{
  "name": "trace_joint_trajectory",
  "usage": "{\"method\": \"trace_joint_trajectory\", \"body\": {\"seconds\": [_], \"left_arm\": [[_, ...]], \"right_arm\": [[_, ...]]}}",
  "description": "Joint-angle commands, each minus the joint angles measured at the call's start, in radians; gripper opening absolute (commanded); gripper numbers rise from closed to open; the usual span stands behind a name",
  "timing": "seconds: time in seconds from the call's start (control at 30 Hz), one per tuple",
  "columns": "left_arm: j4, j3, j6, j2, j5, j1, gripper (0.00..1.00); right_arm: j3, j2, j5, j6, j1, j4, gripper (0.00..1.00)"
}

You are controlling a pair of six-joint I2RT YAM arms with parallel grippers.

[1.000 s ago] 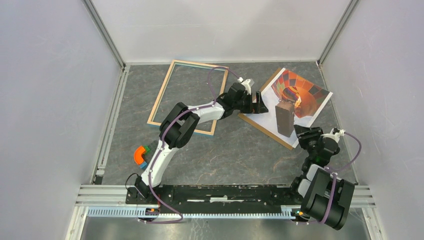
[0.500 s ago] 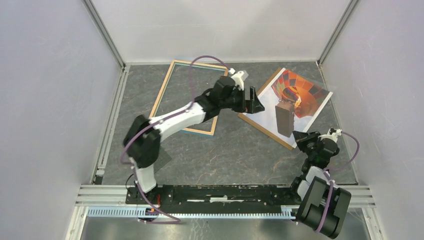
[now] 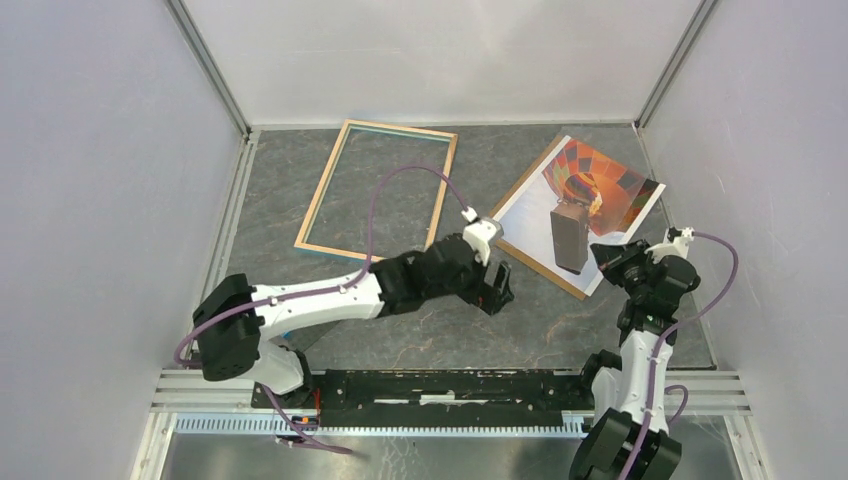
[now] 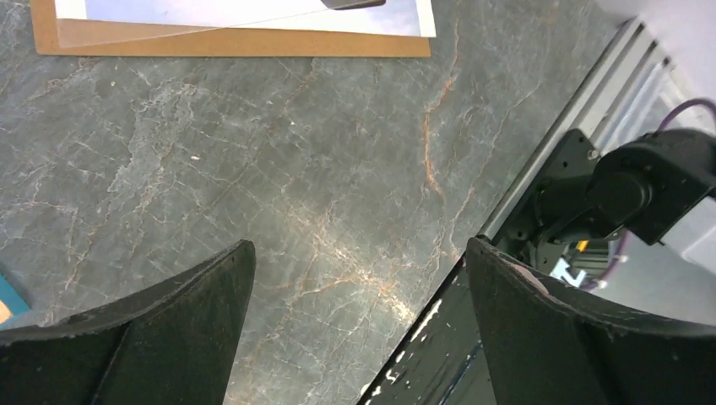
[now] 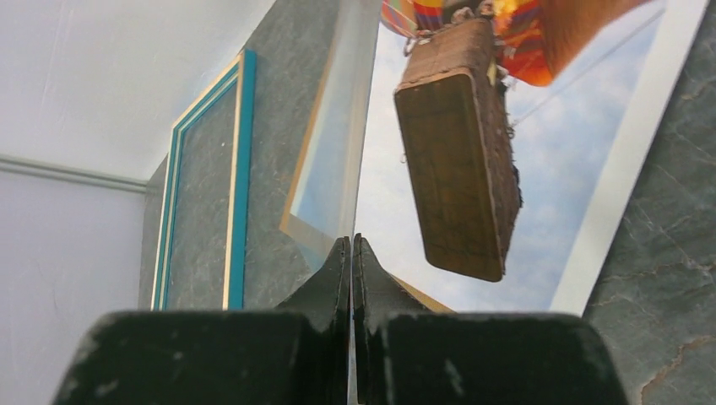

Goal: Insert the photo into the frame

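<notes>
Print on the photo [image 3: 600,190] is all picture: an orange-red balloon with a brown wicker basket against pale sky, with a white border round it. It lies face up on a brown backing board [image 4: 236,46], whose edge shows along the photo's near-left side. My right gripper [image 5: 351,253] sits at the photo's near corner with its fingers pressed tight together. A thin clear sheet [image 5: 333,126] runs edge-on into the seam between them, so I am pinching that sheet. It seems raised off the photo at my end and bends away to the left. My left gripper [image 4: 359,245] hangs spread wide over bare table [image 4: 321,169] just on the near-left side of the photo, gripping nothing and clear of the board's edge. The frame [image 3: 318,195] lies flat to the left of the photo without touching it. From above it shows light wood, from my right wrist a blue edge, and grey stone shows through its middle.
</notes>
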Motion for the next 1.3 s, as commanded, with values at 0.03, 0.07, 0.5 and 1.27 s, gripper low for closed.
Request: {"method": "trace_joint_trajectory", "body": {"seconds": [0.03,0.07,0.5,1.27], "left_arm": [[0.052,0.05,0.179,0.024,-0.406,-0.169,1.0],[0.046,0.077,0.219,0.046,-0.483,-0.204,1.0],[0.36,0.139,0.779,0.318,-0.611,-0.338,1.0],[0.69,0.417,1.223,0.737,-0.821,-0.309,0.79]], "right_arm": [[0.079,-0.077,-0.072,-0.044,0.007,-0.166,0.0],[0.085,-0.088,-0.074,-0.038,0.007,-0.182,0.0],[0.156,-0.055,-0.137,0.045,0.071,-0.266,0.0],[0.19,-0.061,-0.116,0.049,0.096,-0.307,0.0]]}}
